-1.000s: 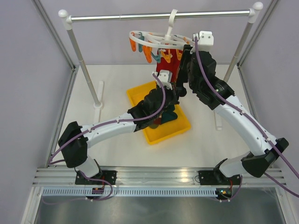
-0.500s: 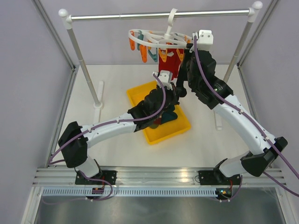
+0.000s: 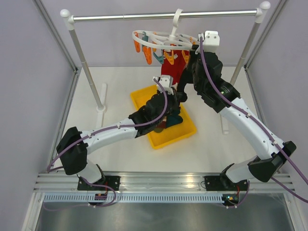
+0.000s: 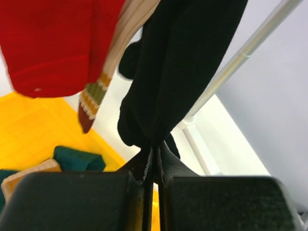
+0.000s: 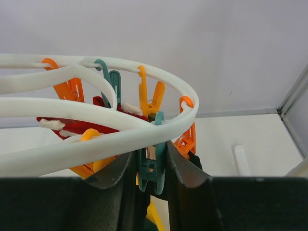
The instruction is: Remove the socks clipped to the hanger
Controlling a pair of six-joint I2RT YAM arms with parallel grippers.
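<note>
1. Gripping the lower edge of the black sock (image 4: 178,62), the left jaws are clenched flat on the fabric. The sock is drawn out at a slant into them, a dark ribbed knit.
2. The right jaws are closed against both sides of a teal clip (image 5: 151,166) that dangles under the near rim of the hanger (image 5: 72,151). Black fabric shows just beneath this clip.
3. The hanger is a white plastic oval ring with curved inner ribs, and its hook sits over the metal rail (image 3: 163,17). Orange clips (image 5: 150,96) and further teal ones dangle around the rim.
4. A bright red sock (image 4: 53,43) hangs beside the black one. Between the two hangs a tan sock (image 4: 98,91) with a cuff striped in green, orange and dark red. In the left wrist view its top runs out of frame, so its clip cannot be seen there.
5. Under the hanger a yellow bin (image 3: 142,98) stands on the white counter (image 3: 120,91). A dark teal sock (image 4: 77,158) lies inside the bin, with a tan piece touching it.
</note>
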